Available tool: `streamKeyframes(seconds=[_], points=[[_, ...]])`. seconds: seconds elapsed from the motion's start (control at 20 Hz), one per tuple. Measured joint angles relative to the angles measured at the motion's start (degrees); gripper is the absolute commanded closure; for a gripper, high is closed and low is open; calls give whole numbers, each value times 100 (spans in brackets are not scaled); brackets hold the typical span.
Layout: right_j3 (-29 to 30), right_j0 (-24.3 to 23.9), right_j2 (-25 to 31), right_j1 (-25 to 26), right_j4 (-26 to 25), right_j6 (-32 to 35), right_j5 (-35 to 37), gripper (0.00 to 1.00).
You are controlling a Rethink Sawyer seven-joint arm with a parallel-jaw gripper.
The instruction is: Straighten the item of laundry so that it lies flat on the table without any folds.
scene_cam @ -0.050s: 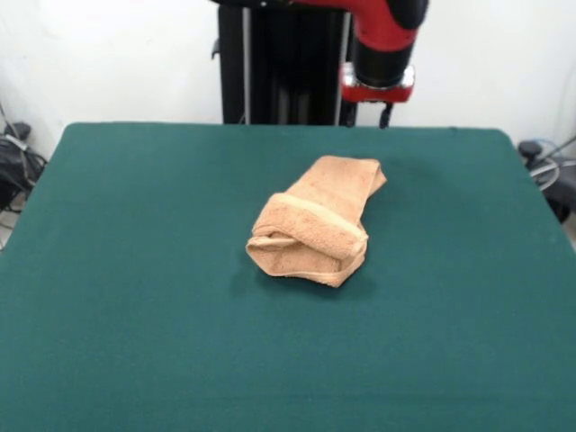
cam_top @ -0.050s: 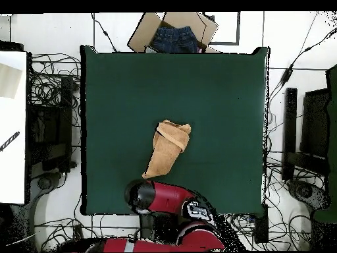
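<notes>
Roughly at the middle of the green desk lies the peach towel, folded over on itself into a thick, long bundle, with one end doubled up into a bulky roll and the other end flatter and narrower. Above the desk's edge by the pedestal hangs the red and black arm, clear of the towel and not touching it. The fingers are wide open.
</notes>
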Motion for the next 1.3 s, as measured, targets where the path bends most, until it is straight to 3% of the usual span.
streamKeyframes(seconds=[0.7, 1.0, 1.3], points=[[255, 121, -1, -1314, -5, 0, 61, 0], [451, 102, -1, -1373, -4, 0, -294, 0], [698, 10, 24, -1125, -2, 0, -1202, 0]])
